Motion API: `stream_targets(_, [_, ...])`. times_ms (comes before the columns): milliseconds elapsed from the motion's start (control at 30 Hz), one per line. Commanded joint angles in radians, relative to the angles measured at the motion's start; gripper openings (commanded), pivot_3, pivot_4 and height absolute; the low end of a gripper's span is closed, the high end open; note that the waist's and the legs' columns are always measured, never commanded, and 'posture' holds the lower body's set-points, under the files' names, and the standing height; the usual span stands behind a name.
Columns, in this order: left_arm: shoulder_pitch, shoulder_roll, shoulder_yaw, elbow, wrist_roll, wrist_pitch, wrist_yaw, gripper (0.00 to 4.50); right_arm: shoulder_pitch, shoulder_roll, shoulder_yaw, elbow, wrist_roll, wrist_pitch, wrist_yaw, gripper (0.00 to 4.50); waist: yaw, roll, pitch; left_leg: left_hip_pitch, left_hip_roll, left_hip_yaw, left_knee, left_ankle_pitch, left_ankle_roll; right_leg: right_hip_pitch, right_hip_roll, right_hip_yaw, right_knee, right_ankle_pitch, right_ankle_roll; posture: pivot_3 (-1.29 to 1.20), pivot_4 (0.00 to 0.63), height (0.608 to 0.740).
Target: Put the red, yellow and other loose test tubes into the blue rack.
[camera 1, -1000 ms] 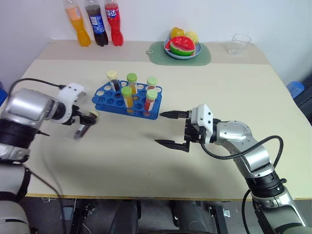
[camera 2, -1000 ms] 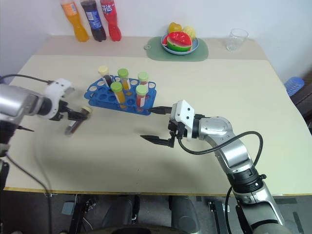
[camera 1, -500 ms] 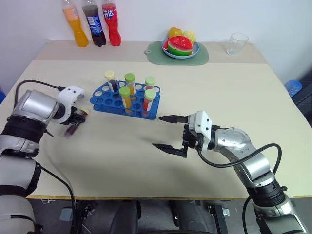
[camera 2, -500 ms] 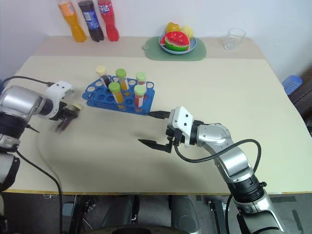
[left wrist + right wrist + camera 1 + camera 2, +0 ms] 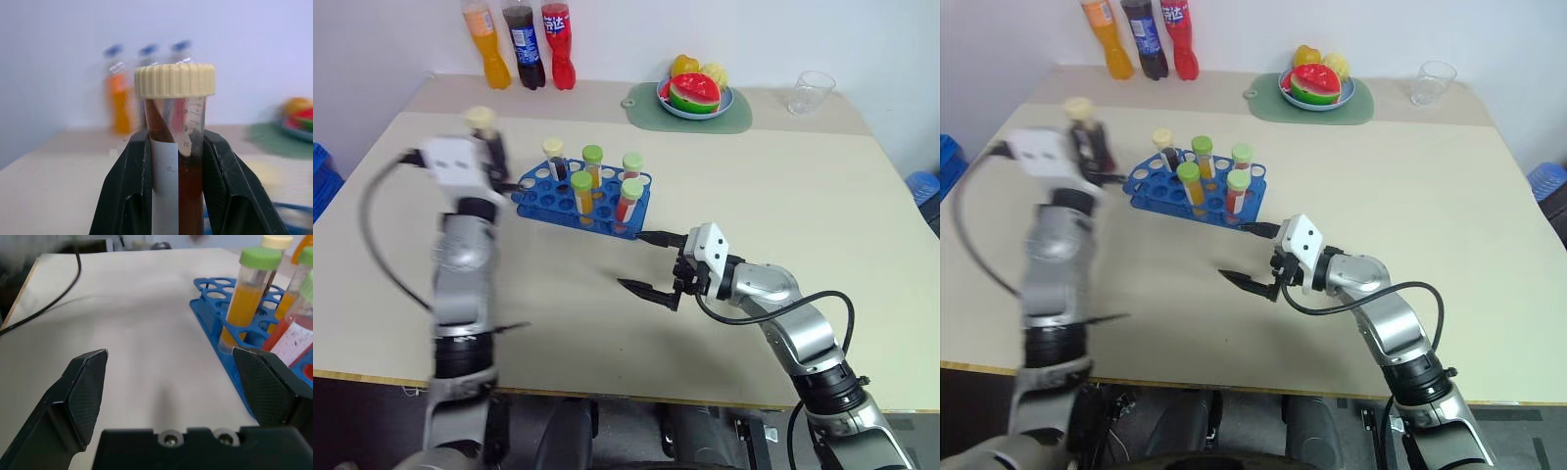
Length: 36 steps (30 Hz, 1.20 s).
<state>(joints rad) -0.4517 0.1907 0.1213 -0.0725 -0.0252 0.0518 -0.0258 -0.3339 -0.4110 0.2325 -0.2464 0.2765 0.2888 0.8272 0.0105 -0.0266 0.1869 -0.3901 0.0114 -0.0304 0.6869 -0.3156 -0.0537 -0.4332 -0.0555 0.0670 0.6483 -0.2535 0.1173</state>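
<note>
The blue rack [image 5: 581, 199] sits mid-table with five capped tubes upright in it, and the right gripper [image 5: 651, 264] hangs just in front of it, fingers spread wide and empty. Just left of the rack, the left gripper [image 5: 175, 176] pinches a brown-filled test tube [image 5: 174, 147] upright below its cream cap. The tube looks light, stiff, smooth and probably breakable, so that mid-body grip seems sensible.

Beige table [image 5: 862, 196], plain white wall [image 5: 862, 39] behind, dark floor below
</note>
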Motion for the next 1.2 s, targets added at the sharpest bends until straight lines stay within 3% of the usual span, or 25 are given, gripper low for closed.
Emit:
stream_targets(33, [-0.012, -0.032, -0.007, 0.073, 0.07, -0.152, 0.087, 0.78, -0.014, 0.001, -0.014, -0.011, -0.012, -0.032, -0.009, 4.5, -0.01, 0.0, 0.0, 0.001, 0.0, 0.0, 0.0, 0.0, 0.0, 0.0, 0.001, 0.0, 0.0, 0.0, 0.0, 0.0, 0.15, 0.734])
stream_targets(733, [-0.037, -0.045, -0.037, 0.283, 0.106, -0.215, 0.107, 0.78, -0.005, 0.011, -0.024, -0.023, -0.021, -0.043, -0.047, 4.5, -0.025, 0.0, 0.0, 0.002, 0.003, -0.002, -0.001, 0.0, 0.0, 0.001, 0.004, 0.0, 0.001, 0.0, 0.0, 0.0, 0.15, 0.734])
stream_targets(1067, [-0.046, -0.06, -0.01, 0.362, 0.053, -0.301, 0.092, 0.78, -0.001, 0.011, -0.023, -0.026, -0.018, -0.045, -0.046, 4.5, -0.024, 0.0, 0.0, 0.002, 0.003, -0.002, -0.001, 0.0, 0.0, 0.001, 0.005, 0.0, 0.001, 0.0, 0.0, 0.0, 0.15, 0.734])
stream_targets(1200, [-0.02, -0.07, 0.006, 0.324, 0.009, -0.308, 0.077, 2.63, -0.004, 0.006, -0.036, -0.033, -0.008, -0.04, -0.047, 4.5, -0.024, 0.0, 0.0, 0.002, 0.003, -0.002, -0.001, 0.0, 0.0, 0.001, 0.005, 0.0, 0.001, 0.0, 0.0, 0.0, 0.15, 0.734])
